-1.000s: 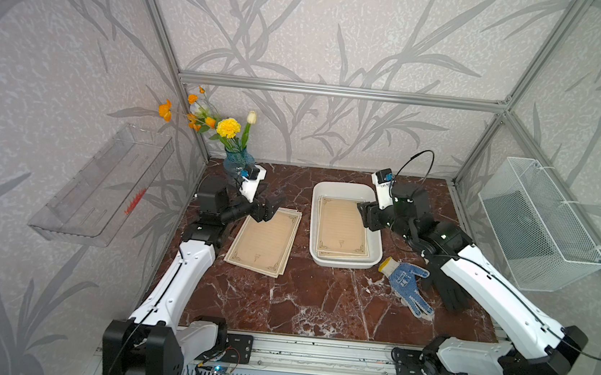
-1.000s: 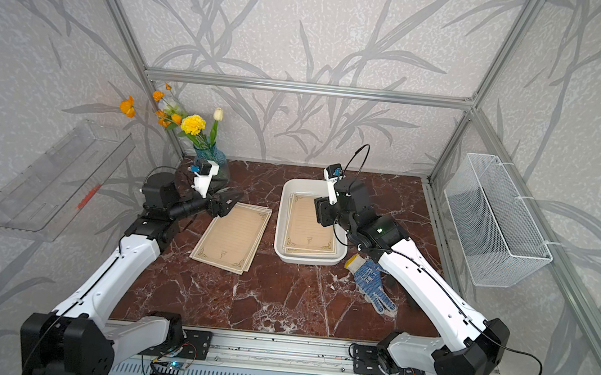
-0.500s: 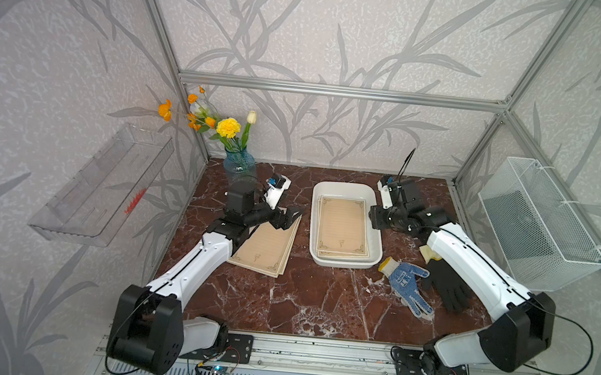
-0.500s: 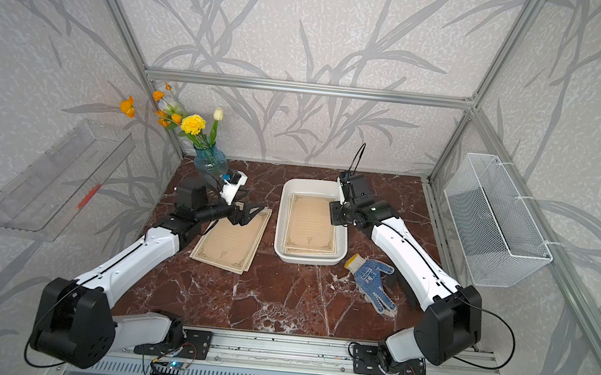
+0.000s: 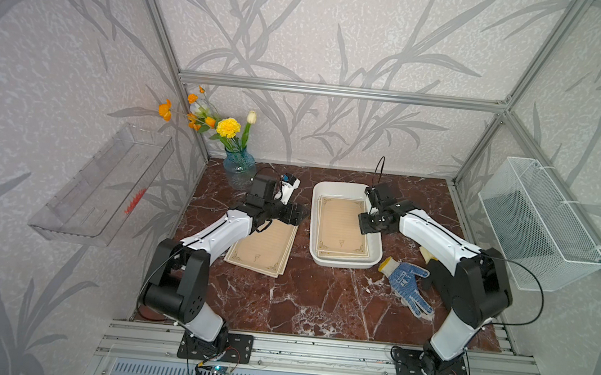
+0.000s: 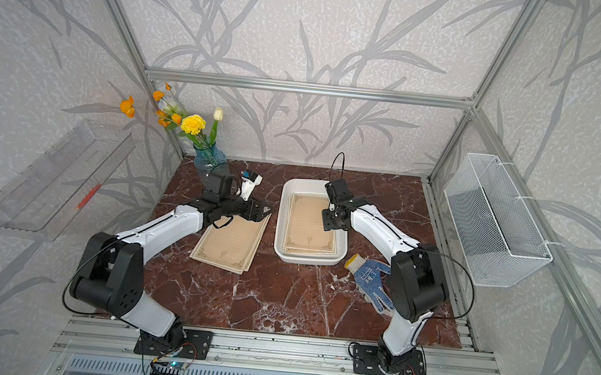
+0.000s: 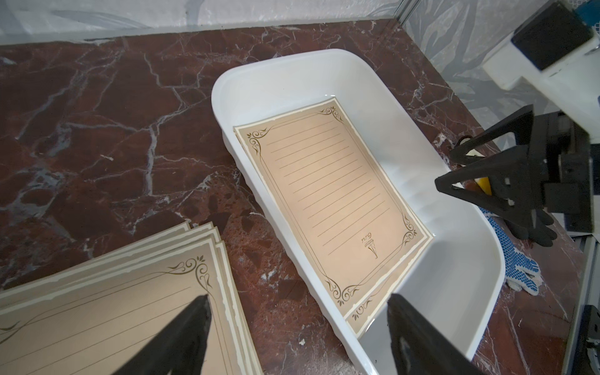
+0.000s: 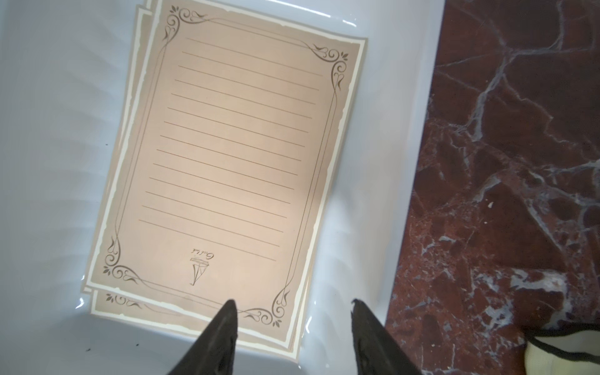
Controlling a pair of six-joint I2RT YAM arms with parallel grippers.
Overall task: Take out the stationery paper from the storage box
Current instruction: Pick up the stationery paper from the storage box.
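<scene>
R gripper (image 8: 293, 303) has come down toward the storage box (image 8: 48, 130), jaws apart, empty, over the stationery paper (image 8: 227, 156) still inside. L gripper (image 7: 298, 298), wide open, has swung in btwn box and removed stack (image 7: 97, 318). We reckon the next pickup's imminent.

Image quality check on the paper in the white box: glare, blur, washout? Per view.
Right wrist view: soft focus, the stationery paper brightens to a pale patch mid-sheet, the storage box washes bluish-white. Left wrist view: sharp, ruled lines crisp, mild sheen on the box rim. Both top views: even light, lines barely resolved.
</scene>
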